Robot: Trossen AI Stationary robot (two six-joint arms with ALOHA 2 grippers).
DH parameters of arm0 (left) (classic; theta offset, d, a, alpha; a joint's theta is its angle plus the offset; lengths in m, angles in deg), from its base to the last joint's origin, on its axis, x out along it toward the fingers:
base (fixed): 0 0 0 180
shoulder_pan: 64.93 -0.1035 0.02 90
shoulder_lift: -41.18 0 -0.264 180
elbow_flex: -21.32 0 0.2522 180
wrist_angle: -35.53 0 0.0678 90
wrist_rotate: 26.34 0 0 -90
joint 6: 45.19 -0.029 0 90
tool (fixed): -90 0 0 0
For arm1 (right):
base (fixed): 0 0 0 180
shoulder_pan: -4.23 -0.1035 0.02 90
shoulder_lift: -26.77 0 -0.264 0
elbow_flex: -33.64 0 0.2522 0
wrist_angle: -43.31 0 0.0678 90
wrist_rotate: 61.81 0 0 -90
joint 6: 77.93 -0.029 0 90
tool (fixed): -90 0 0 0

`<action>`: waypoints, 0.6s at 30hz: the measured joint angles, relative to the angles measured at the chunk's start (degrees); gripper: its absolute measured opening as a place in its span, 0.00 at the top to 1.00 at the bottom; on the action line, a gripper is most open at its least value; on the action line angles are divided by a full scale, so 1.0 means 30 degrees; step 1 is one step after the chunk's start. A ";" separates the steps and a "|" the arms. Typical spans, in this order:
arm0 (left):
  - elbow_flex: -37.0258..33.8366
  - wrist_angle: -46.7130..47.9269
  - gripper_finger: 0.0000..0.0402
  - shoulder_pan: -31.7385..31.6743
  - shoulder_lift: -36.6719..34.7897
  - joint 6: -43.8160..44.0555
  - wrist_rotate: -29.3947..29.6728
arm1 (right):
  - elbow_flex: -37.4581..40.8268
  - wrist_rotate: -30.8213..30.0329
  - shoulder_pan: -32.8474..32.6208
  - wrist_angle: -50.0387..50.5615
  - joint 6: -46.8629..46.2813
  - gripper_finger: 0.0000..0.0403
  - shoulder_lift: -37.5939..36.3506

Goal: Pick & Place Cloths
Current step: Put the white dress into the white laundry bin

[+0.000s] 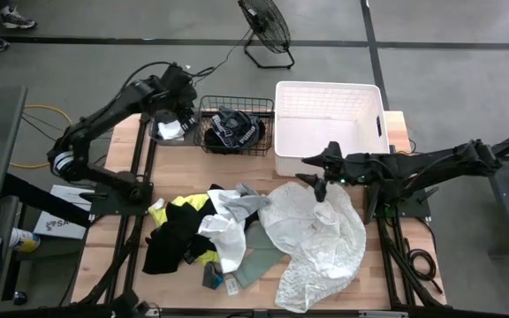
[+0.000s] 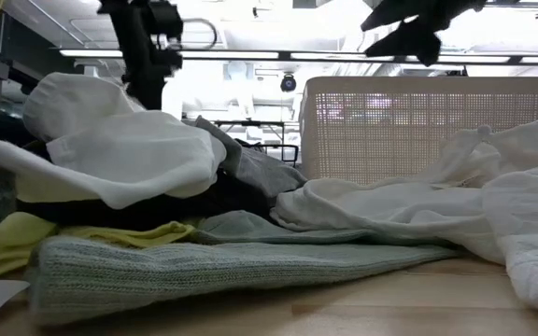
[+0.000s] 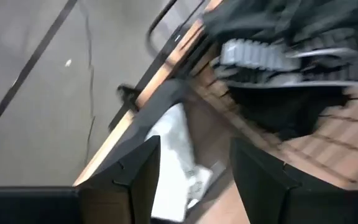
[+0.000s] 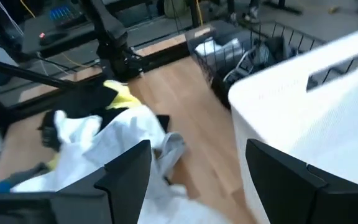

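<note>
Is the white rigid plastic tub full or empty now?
Empty: the white rigid plastic tub shows only its bare floor from above, while the black wire basket beside it holds dark cloths.

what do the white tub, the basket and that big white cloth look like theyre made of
White tub: looks like rigid matte plastic; its wall shows a fine perforated grid in the low view.
Wire basket: thin dark metal wire, probably coated; open mesh.
Big white cloth: thin, crinkled woven fabric, seemingly sheer, folding softly.

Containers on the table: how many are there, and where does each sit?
3. A black wire basket with dark cloth inside sits at the far edge; a white plastic tub stands right beside it. A small grey bin with white cloth inside sits left of the basket.
</note>
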 joint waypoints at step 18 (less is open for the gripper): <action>0.0000 -0.0644 0.67 0.8241 -0.2319 0.3276 0.0042 | 0.0003 0.5414 -0.4169 0.6956 -1.1000 0.37 -0.1119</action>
